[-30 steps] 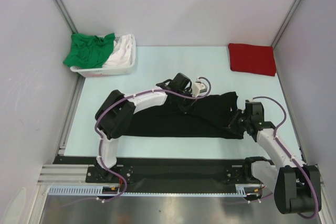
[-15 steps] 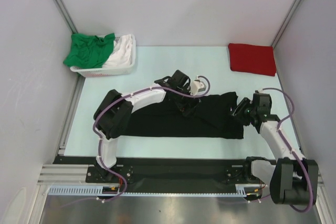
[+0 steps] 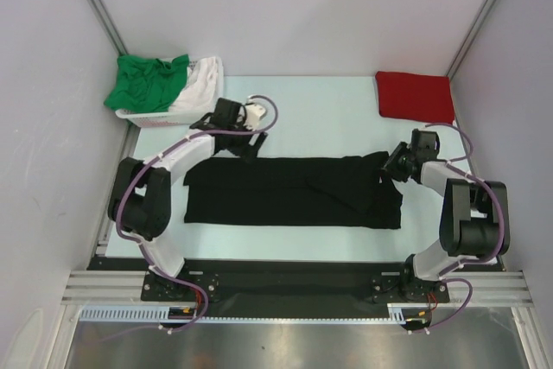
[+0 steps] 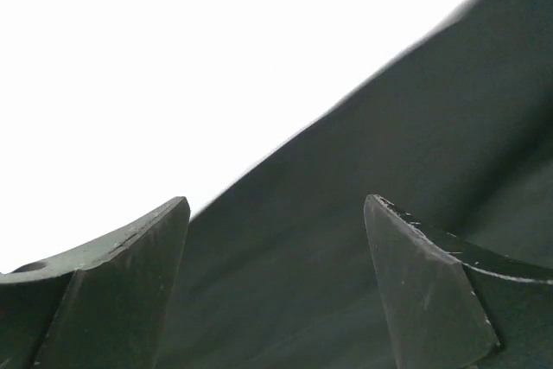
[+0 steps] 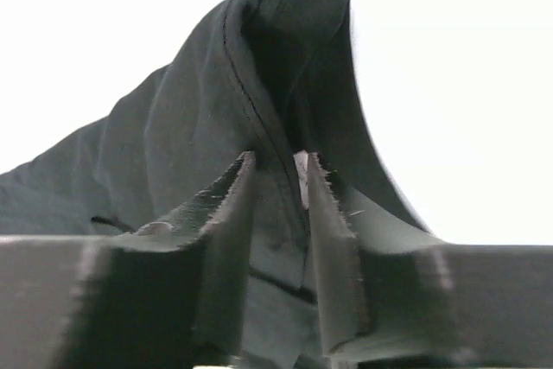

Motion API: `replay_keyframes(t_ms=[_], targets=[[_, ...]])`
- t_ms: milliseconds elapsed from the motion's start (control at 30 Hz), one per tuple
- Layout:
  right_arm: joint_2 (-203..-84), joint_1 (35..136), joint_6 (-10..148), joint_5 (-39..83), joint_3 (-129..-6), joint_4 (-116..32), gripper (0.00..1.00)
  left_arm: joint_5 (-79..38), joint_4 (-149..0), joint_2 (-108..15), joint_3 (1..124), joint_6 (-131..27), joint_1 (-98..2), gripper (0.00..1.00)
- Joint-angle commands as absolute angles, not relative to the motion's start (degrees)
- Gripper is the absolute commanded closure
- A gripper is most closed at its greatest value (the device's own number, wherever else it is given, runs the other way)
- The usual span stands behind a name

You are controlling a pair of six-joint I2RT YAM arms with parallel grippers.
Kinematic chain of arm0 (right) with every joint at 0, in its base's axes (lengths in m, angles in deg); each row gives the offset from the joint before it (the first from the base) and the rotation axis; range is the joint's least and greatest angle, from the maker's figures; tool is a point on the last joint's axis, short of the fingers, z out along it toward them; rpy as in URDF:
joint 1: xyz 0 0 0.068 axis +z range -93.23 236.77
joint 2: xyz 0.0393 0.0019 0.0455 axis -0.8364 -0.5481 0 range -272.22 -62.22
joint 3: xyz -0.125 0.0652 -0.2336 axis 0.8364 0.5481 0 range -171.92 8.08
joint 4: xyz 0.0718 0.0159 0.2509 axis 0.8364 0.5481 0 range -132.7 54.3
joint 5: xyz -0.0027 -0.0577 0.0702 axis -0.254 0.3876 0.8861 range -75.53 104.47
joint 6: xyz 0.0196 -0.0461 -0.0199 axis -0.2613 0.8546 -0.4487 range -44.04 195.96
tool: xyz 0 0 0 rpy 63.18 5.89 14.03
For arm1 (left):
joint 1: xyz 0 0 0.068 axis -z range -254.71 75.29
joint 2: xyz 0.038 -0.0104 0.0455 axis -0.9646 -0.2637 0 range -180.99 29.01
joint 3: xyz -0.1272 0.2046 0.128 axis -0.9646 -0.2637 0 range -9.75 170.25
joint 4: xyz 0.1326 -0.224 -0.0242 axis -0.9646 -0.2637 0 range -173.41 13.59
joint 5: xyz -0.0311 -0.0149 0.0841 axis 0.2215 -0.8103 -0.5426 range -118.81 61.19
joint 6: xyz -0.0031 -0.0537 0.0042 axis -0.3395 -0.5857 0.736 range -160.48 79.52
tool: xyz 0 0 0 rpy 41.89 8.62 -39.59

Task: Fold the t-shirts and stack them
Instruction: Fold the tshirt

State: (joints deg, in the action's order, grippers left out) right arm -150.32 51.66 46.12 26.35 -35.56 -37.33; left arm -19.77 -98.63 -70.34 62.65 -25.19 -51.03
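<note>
A black t-shirt [image 3: 294,192] lies as a long flat strip across the middle of the table. My left gripper [image 3: 246,145] hovers over its far left edge, open, with only black cloth [image 4: 363,179] beneath the wide-apart fingers [image 4: 130,274]. My right gripper [image 3: 391,166] is at the shirt's far right corner, closing on a raised fold of the black t-shirt [image 5: 259,66]. A red t-shirt [image 3: 415,97] lies folded at the far right. A green t-shirt [image 3: 143,79] and a white t-shirt [image 3: 200,79] are bunched in the basket.
The white plastic basket [image 3: 173,117] stands at the far left corner. Grey walls close in both sides and the back. A black rail [image 3: 276,278] with the arm bases runs along the near edge.
My left gripper opened, let go of the black t-shirt and moved from its middle to its far left edge. The right gripper shifted farther back at the right corner. The shirt now lies flatter.
</note>
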Motion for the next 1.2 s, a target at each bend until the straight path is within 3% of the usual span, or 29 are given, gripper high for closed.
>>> replay_keyframes(t_ms=[0,167,400,567,633,700,733,1067,1167], targets=[[-152.65,51.41,46.34,27.82,-37.27,-41.64,0.75,-28.63,-97.68,-68.98,57.24,-23.43,-57.28,0.12],[-153.81,50.79,46.17,26.43,-36.83,-40.41,1.0,-32.5,-95.22,-70.91,54.94,-22.37,-63.02,0.13],[-147.31,48.86,47.13,23.17,-32.09,-38.47,1.0,-32.51,-94.51,-73.47,55.55,-23.25,-68.9,0.15],[-148.88,48.51,47.31,25.27,-31.91,-39.09,1.0,-30.67,-94.34,-73.2,56.52,-22.55,-71.46,0.15],[-148.62,48.5,47.05,27.2,-32.17,-40.05,0.84,-30.22,-94.42,-72.77,56.96,-21.76,-72.51,0.14],[-148.35,48.5,47.05,28.35,-32.26,-41.02,0.62,-30.13,-94.77,-72.76,57.49,-21.32,-73.74,0.12],[-148.44,48.59,46.87,29.05,-32.26,-41.63,0.6,-30.13,-94.95,-73.11,57.66,-21.58,-74.27,0.12],[-157.04,50.96,44.41,33.97,-33.93,-47.09,0.6,-24.69,-96.18,-78.21,59.07,-23.51,-76.38,0.12],[-157.5,50.88,43.71,33.01,-33.58,-47.18,0.72,-22.93,-97.5,-79.44,60.74,-24.21,-76.38,0.16]])
